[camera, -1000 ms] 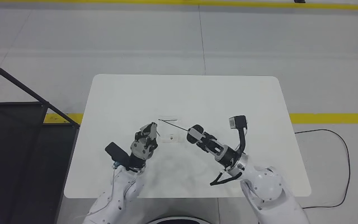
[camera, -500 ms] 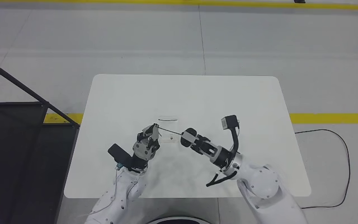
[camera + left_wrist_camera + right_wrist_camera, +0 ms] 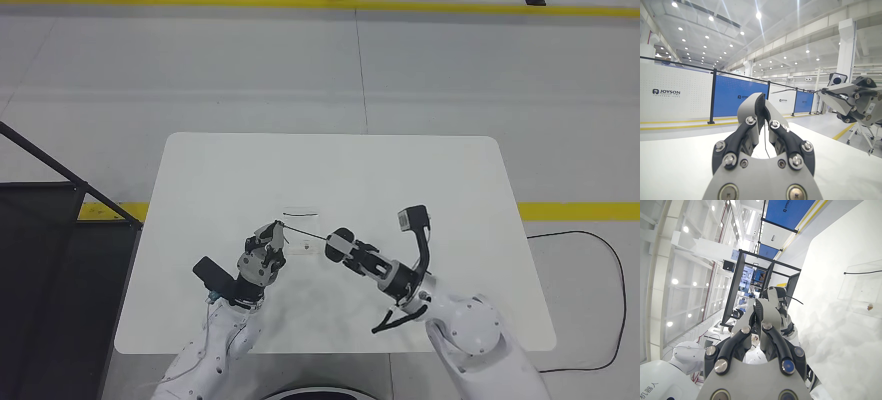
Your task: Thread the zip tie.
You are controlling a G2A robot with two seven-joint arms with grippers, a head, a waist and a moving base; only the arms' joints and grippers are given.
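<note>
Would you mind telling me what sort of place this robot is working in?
Probably a large industrial hall or robotics test floor: a high ceiling with rows of lights, blue and white barrier panels, and a yellow floor line.

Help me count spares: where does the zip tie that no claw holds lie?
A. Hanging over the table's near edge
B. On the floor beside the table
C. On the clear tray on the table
C: the black zip tie lies flat on the clear tray, which sits on the white table.
</note>
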